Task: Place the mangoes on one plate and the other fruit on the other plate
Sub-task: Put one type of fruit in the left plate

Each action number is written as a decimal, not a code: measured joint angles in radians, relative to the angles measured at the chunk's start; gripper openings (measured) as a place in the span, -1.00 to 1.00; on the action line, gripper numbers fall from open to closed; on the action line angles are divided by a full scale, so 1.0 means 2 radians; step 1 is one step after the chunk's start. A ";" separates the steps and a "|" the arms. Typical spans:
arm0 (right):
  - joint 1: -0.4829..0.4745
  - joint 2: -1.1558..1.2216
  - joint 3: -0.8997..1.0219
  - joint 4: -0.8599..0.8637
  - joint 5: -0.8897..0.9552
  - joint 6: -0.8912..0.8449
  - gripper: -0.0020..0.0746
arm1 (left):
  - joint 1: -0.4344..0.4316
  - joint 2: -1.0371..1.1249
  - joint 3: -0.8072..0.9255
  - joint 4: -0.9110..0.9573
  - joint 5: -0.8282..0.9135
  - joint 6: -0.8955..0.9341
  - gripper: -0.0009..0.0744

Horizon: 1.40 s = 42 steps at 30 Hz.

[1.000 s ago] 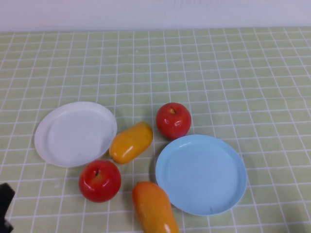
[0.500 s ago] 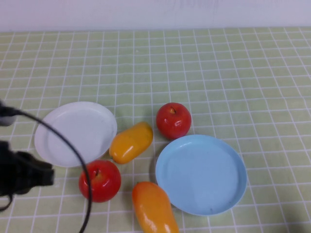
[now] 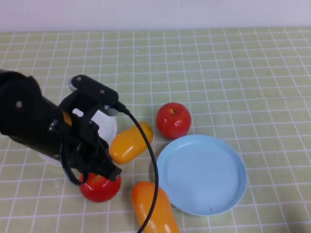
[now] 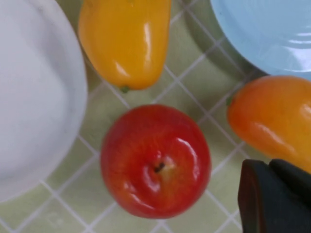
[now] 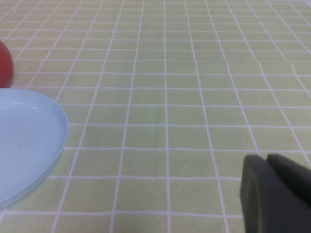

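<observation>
My left gripper (image 3: 112,171) is shut and holds nothing; it hangs over the near red apple (image 3: 99,188), just beside it (image 4: 155,160) in the left wrist view, where the gripper (image 4: 268,167) shows both fingers pressed together. The arm hides most of the white plate (image 3: 108,127) (image 4: 34,97). One mango (image 3: 130,141) (image 4: 125,41) lies between the white plate and the blue plate (image 3: 201,174) (image 4: 272,34). A second mango (image 3: 154,208) (image 4: 272,119) lies at the front edge. The far apple (image 3: 173,120) (image 5: 4,63) sits behind the blue plate (image 5: 24,141). My right gripper (image 5: 266,160) is shut, low over the cloth to the right of that plate.
A green checked cloth (image 3: 233,73) covers the table. A black cable (image 3: 150,165) from the left arm loops over the near mango. A pale wall runs along the back.
The left arm has swung in from the left edge, over the white plate, to above the near apple. No fruit or plate has moved.
</observation>
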 joint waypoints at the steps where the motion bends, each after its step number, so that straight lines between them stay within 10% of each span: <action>1: 0.000 0.000 0.000 0.000 0.000 0.000 -0.99 | -0.007 0.000 -0.006 0.015 0.003 0.000 -0.98; 8: 0.000 0.000 0.000 0.000 0.000 0.000 -0.99 | -0.021 0.002 -0.020 0.051 0.051 0.012 -0.87; 18: 0.000 0.000 0.000 0.000 0.000 0.000 -0.99 | -0.022 0.002 -0.020 0.071 0.039 0.036 0.75; 42: 0.000 0.000 0.000 0.000 0.000 0.000 -0.99 | -0.022 0.097 -0.020 0.097 0.008 0.079 0.80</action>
